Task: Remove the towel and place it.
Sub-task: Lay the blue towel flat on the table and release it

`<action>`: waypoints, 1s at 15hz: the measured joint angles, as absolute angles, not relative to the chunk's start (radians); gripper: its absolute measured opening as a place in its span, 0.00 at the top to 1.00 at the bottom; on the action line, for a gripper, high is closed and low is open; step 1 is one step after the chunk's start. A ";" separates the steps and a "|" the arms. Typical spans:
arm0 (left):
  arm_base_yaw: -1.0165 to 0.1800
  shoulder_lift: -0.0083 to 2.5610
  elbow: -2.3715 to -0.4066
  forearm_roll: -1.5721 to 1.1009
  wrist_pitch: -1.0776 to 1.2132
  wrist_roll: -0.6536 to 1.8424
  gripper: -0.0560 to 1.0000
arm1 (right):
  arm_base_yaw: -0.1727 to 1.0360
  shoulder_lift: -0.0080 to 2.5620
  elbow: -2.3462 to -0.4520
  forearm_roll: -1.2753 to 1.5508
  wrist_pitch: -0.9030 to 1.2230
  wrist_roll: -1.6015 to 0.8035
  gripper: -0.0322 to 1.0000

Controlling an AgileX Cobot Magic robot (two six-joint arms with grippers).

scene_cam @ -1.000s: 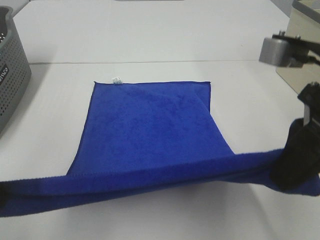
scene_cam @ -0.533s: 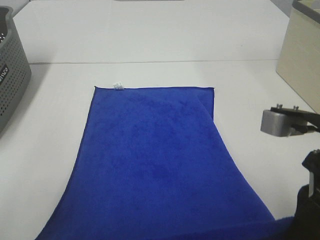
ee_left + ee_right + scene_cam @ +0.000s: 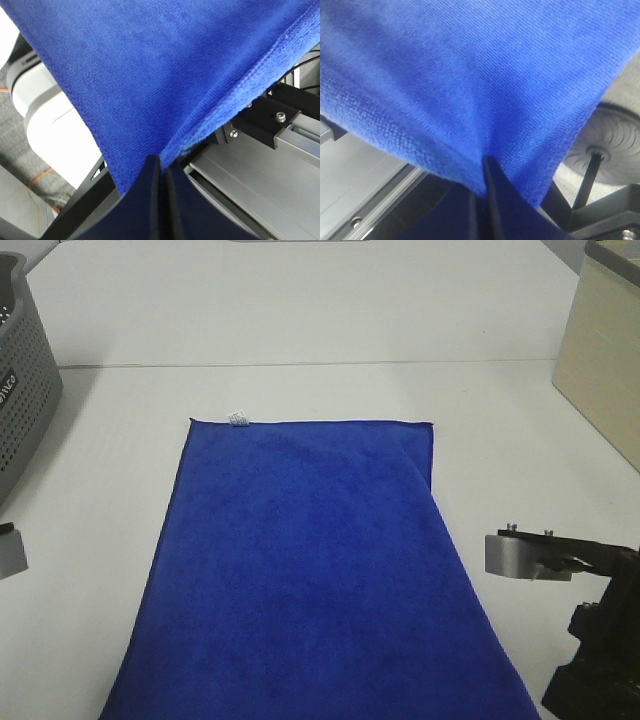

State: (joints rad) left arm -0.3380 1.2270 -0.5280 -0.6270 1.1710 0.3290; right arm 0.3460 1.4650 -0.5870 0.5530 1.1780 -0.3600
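Observation:
The royal-blue towel (image 3: 310, 560) lies stretched flat on the white table (image 3: 300, 310). Its far edge with the small white tag (image 3: 238, 418) points away from me, and its near edge runs out of the bottom of the exterior view. My left gripper (image 3: 161, 172) is shut, pinching one near corner of the towel (image 3: 165, 75), which rises taut from it. My right gripper (image 3: 487, 167) is shut on the other near corner of the towel (image 3: 460, 75). Only part of the right arm (image 3: 600, 660) shows at the bottom right of the exterior view.
A grey perforated basket (image 3: 25, 380) stands at the left edge and a beige box (image 3: 605, 350) at the right. Past the table's front edge, the wrist views show the robot's metal frame rails (image 3: 260, 175) and a round grey foot (image 3: 605, 145).
Both arms have drawn back toward the table's near edge and lower. The towel's raised near edge has dropped out of the bottom of the frame, and the cloth now lies flatter and slightly nearer.

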 joint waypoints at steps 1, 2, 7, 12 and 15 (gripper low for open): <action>-0.338 1.248 -0.528 -0.627 1.171 0.329 0.95 | 0.346 1.499 -0.587 0.557 1.177 -0.365 0.95; -0.338 1.267 -0.528 -0.627 1.171 0.329 0.95 | 0.346 1.534 -0.587 0.561 1.176 -0.366 0.95; -0.338 1.357 -0.528 -0.631 1.169 0.328 0.95 | 0.346 1.649 -0.586 0.573 1.168 -0.366 0.95; -0.338 1.411 -0.537 -0.648 1.165 0.301 0.95 | 0.345 1.738 -0.587 0.574 1.143 -0.373 0.95; -0.338 1.535 -0.563 -0.637 1.153 0.323 0.95 | 0.345 1.834 -0.621 0.575 1.143 -0.385 0.95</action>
